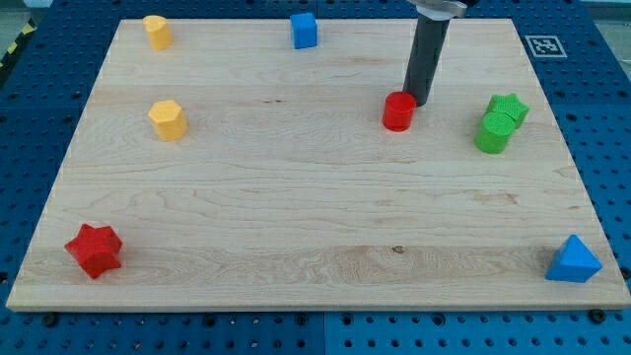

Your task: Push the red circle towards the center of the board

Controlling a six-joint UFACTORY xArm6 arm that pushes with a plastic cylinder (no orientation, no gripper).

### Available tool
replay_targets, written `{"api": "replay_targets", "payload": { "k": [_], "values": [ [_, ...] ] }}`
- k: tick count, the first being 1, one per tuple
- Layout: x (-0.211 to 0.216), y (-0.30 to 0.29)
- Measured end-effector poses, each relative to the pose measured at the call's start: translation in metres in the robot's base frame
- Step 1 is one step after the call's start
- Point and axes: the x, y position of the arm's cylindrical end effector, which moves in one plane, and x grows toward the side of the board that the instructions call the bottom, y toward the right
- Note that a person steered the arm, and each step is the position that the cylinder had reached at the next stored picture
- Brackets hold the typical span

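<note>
Camera view, counter: a pale wooden board (296,197) lying on a blue perforated base (611,118).
Camera view, task block: the red circle (398,111), a short upright cylinder, sits in the upper half of the board, to the view's right of centre.
Camera view, end effector: a plain dark rod with no jaws, so there is nothing to open or close and it has hold of nothing. My tip (418,103) rests on the board just beside the red circle, at its upper right edge, touching it or very nearly; I cannot tell which.
Camera view, other blocks: 2 green blocks (500,122) huddle together near the view's right edge, well apart from the red circle. A blue cube (304,30) and a yellow block (157,31) sit along the view's top. A second yellow block (168,119) is at the left, a red star (95,249) at the bottom left and a blue triangle (573,260) at the bottom right.
Handling, judged: the red circle looks small, light and rigid, likely to slide easily on smooth wood. Its round side can slip off a narrow rod if pushed off-centre.
Contact point, judged: press on its upper right flank, in line with its middle, so it travels down and to the view's left towards the board's centre.
Path, judged: no block lies between the red circle and the centre.
</note>
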Motion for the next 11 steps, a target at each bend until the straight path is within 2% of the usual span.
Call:
{"api": "replay_targets", "payload": {
  "k": [3, 6, 8, 9, 10, 11],
  "values": [
    [0.031, -0.010],
    [0.036, -0.013],
    [0.018, -0.107],
    [0.010, -0.126],
    [-0.012, -0.185],
    [-0.027, -0.270]
  ]
}}
